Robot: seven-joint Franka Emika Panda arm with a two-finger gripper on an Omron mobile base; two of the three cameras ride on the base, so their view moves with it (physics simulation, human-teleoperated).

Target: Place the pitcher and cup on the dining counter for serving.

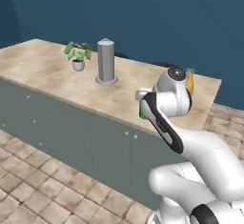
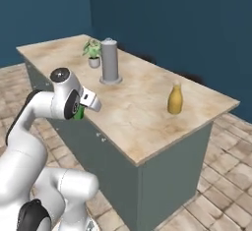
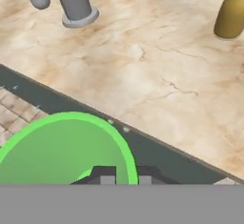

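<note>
Pitcher (image 2: 174, 100) with orange-yellow contents stands on dining counter (image 2: 147, 127); gripper (image 3: 125, 178) grips cup (image 3: 62, 151).

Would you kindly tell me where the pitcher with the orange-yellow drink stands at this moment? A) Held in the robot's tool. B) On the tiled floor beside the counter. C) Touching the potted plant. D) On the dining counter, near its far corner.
D: the pitcher stands upright on the dining counter, apart from the grey cylinder and the potted plant, while the tool carries the green cup.
</note>
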